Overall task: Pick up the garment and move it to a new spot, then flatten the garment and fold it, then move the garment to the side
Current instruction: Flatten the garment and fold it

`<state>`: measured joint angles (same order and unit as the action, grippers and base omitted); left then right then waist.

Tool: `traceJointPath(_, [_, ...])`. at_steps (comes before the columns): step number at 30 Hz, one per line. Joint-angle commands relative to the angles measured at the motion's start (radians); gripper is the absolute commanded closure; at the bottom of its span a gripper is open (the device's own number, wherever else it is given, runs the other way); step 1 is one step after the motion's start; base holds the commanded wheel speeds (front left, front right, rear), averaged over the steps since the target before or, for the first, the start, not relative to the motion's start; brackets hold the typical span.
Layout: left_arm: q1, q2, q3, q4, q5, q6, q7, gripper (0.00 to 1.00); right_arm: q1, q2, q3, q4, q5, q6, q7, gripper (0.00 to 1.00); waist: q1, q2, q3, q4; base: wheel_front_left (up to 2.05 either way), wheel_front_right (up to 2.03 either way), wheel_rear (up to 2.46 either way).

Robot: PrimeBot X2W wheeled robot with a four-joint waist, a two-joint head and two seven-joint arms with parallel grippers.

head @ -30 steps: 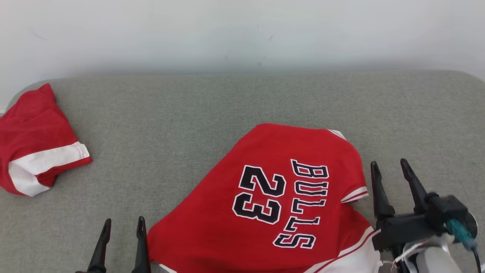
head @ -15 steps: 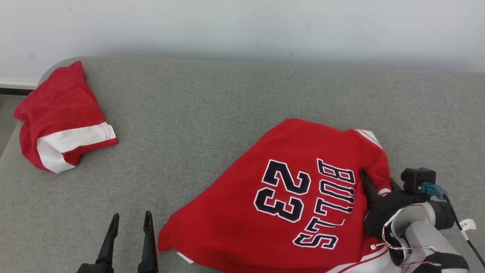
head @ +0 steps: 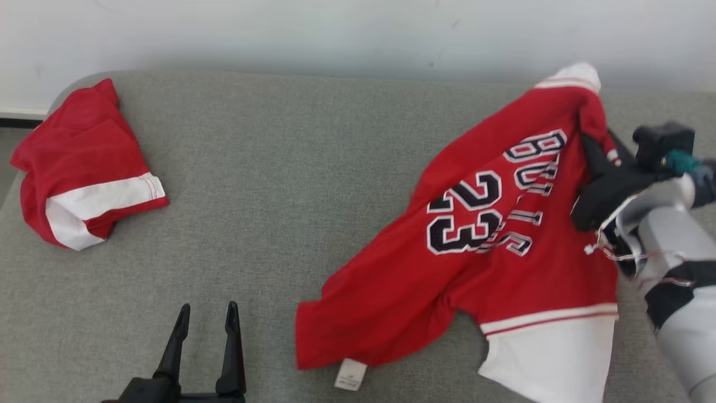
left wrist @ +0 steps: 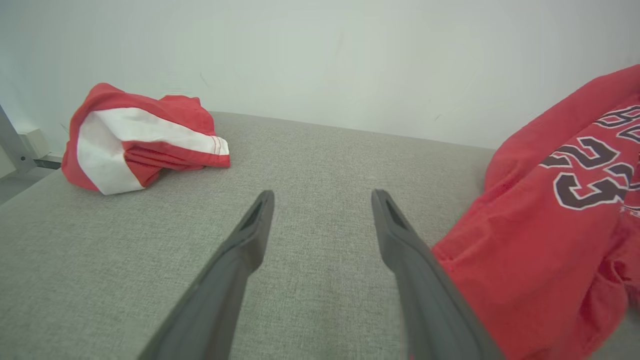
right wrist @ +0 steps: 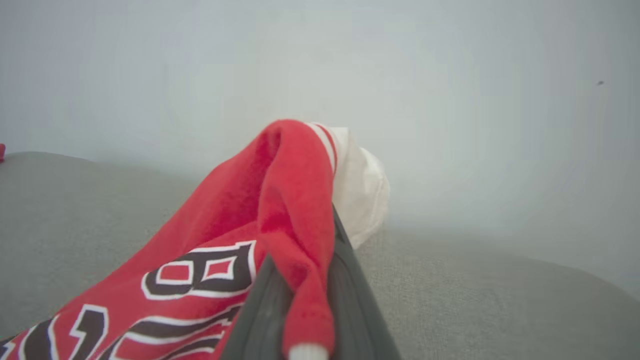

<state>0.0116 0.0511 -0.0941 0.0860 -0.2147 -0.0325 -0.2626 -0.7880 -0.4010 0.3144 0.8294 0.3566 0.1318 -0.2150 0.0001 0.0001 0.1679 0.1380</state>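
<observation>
The right gripper is clamping its jaws together on a fold of the red jersey, which is hanging at the right with its near hem trailing on the grey cushion. The left gripper is hovering near left, jaws apart. Raising the jersey clear before carrying it is probably wise, to avoid dragging.

"23" on the red garment

The head camera looks forward and down over the grey cushion to the white wall. The left wrist camera sits low over that cushion, sharing the jersey and red bundle with it; the right wrist camera, close against the jersey, faces the wall.
</observation>
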Motion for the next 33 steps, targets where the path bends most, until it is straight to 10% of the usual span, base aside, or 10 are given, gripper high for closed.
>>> traceJointPath(1, [-0.019, -0.001, -0.006, 0.003, -0.006, 0.001, -0.003, 0.0, -0.041, -0.01, 0.019, 0.02, -0.02, -0.002, 0.002, 1.0, -0.0001, -0.0001, 0.019, 0.015, 0.0, 0.0, 0.0])
traceJointPath(6, [-0.031, -0.001, -0.026, 0.017, -0.022, 0.004, -0.003, 0.0, -0.142, -0.022, 0.061, 0.128, -0.054, -0.002, 0.017, 0.98, -0.0001, -0.0001, 0.039, 0.043, 0.0, 0.0, 0.0])
traceJointPath(8, [-0.034, -0.001, -0.033, 0.021, -0.025, 0.005, -0.003, 0.0, -0.165, -0.021, 0.073, 0.165, -0.064, -0.002, 0.003, 0.0, -0.0001, -0.0001, 0.042, 0.051, 0.0, 0.0, 0.0])
traceJointPath(18, [-0.011, -0.001, -0.017, 0.029, -0.021, 0.002, -0.003, 0.0, -0.176, -0.02, 0.033, 0.18, -0.065, -0.002, -0.051, 0.0, -0.0001, -0.0001, 0.016, 0.019, 0.0, 0.0, 0.0])
traceJointPath(33, [0.035, -0.001, 0.0, 0.051, 0.006, -0.036, -0.003, 0.0, 0.32, 0.076, -0.258, -0.394, -0.118, -0.002, -0.049, 0.0, -0.0001, -0.0001, -0.069, -0.095, 0.0, 0.0, 0.0])
